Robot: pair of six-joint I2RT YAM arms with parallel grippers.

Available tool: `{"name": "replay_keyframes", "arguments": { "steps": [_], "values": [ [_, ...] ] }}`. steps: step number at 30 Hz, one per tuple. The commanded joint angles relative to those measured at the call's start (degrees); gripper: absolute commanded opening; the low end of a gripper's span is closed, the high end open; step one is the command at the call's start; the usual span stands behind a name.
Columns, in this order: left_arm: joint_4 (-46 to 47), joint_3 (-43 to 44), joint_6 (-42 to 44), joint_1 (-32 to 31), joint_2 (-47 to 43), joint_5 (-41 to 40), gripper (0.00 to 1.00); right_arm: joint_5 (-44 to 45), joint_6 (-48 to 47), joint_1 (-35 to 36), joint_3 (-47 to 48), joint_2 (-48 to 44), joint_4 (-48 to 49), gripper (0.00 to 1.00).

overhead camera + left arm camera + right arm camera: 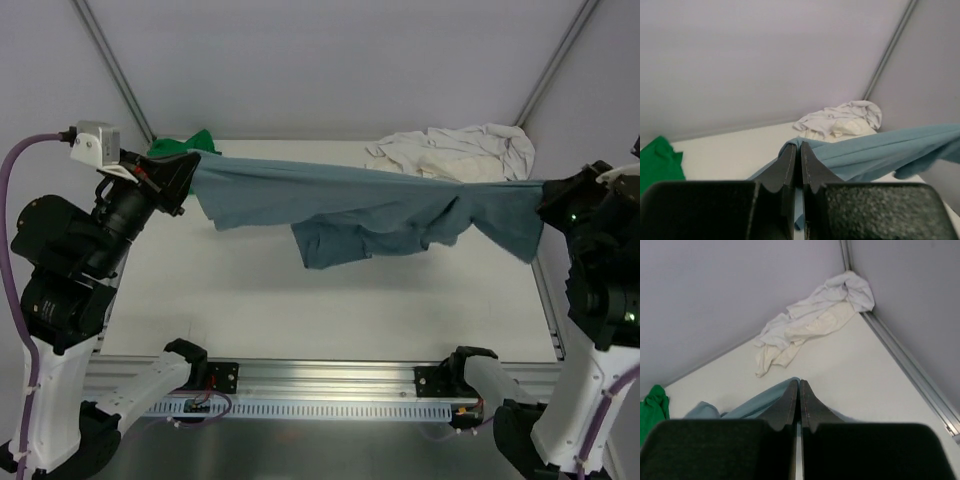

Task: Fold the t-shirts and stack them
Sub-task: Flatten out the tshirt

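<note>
- T-shirt of slate-blue cotton, creased, sagging mid-frame, stretched above white table.
- Long axis runs left-right across frame.
- Left end effector and right end effector clamp its opposite ends.

1. I work in a lab test cell, at a white table.
2. Plain grey panels wall the table in behind and beside.
3. An aluminium rail runs along the table's near edge.

A white tabletop sits inside pale grey walls. Metal struts run up the far left and far right corners. A slotted aluminium rail spans the near edge.
</note>
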Motion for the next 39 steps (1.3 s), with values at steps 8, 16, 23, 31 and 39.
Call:
{"name": "replay_keyframes", "arguments": {
  "steps": [8, 16, 23, 31, 39],
  "values": [
    [-12.3, 2.9, 1.3, 0.2, -7.9, -11.9, 0.0, 7.1, -3.6, -0.1, 12.6, -9.7, -5.3, 0.0],
    [-19.4, 10.9, -0.1, 0.2, -9.3, -12.0, 0.0, 5.6, -0.8, 2.8, 21.4, -9.9, -8.7, 0.0],
    [-22.1, 13.7, 2.0, 0.2, -8.3, -14.3, 0.0, 3.5, 2.2, 5.0, 20.0, -4.8, -14.6, 0.0],
    [-5.3, -7.8, 6.3, 0.2, -5.7, -14.0, 0.0, -6.7, 2.7, 5.0, -2.8, 1.5, -5.4, 0.0],
    [7.1, -1.6, 18.1, 0.2, 8.2, -14.3, 0.0, -4.0, -0.8, 5.0, 11.5, 14.2, -1.5, 0.0]
  ]
}}
